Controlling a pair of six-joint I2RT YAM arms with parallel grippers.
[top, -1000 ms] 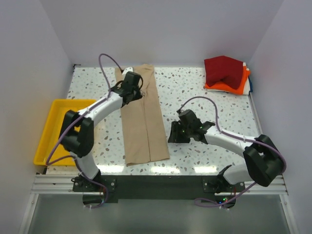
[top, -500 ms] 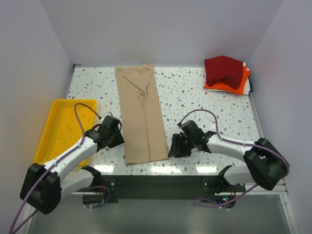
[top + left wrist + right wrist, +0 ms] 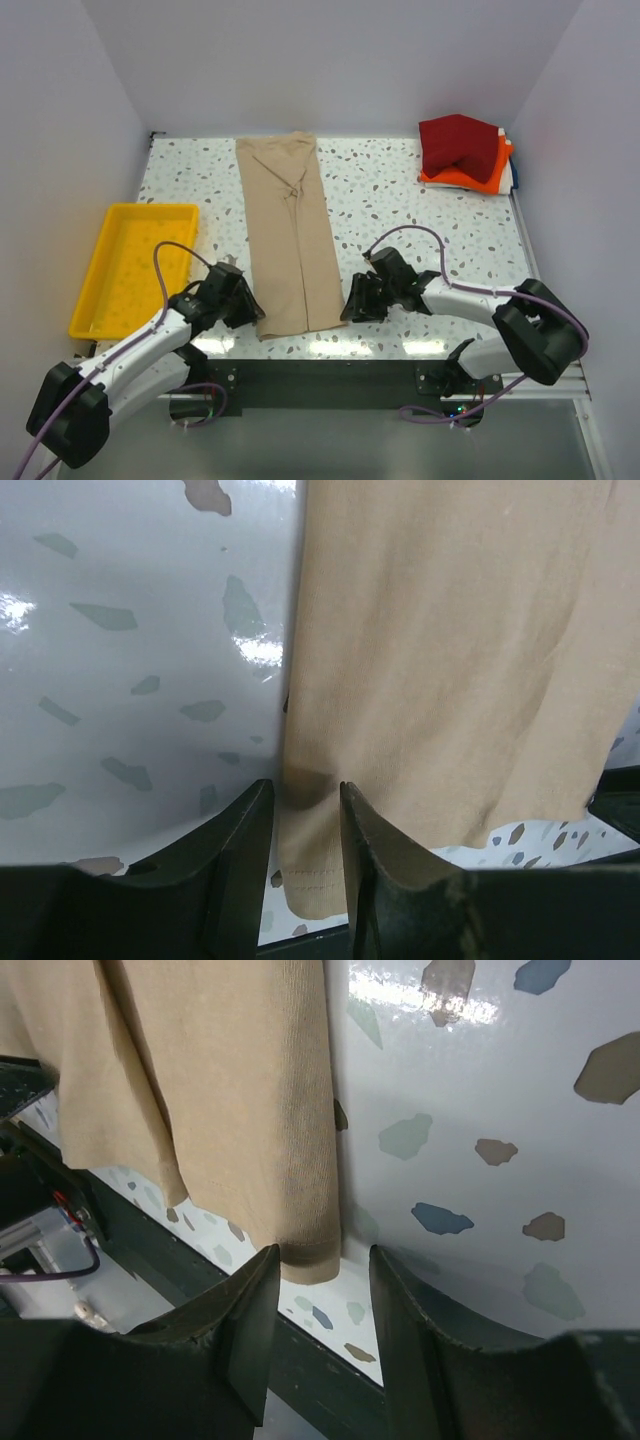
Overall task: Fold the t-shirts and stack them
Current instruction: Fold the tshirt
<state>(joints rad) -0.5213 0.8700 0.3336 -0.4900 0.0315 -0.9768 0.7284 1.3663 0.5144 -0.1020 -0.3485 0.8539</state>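
- The tan soft-cloth t-shirt (image 3: pixel 290 235) lies flat on the white speckled tabletop (image 3: pixel 400 200), folded into a long narrow strip. It runs from the far edge to the near edge, left of centre.
- The left gripper (image 3: pixel 245 306) sits low at the strip's near left corner. In the left wrist view its two black fingers (image 3: pixel 240 855) stand a narrow gap apart, with the shirt's left edge and hem (image 3: pixel 310 885) lying between them. The cloth there looks flat and unbunched, so the jaws appear parted rather than pinching. Whether the tips touch the fabric is hard to tell.
- The right gripper (image 3: pixel 356 300) sits at the near right corner. Its jaws are apart, and the corner of the hem (image 3: pixel 310 1258) lies just at the mouth of the gap.
- The dark red cloth t-shirt (image 3: pixel 458 145) rests folded on the bright orange cloth t-shirt (image 3: pixel 482 178) in the far right corner, well apart from both grippers.
- A yellow plastic tray (image 3: pixel 105 300) lies at the left edge of the table.
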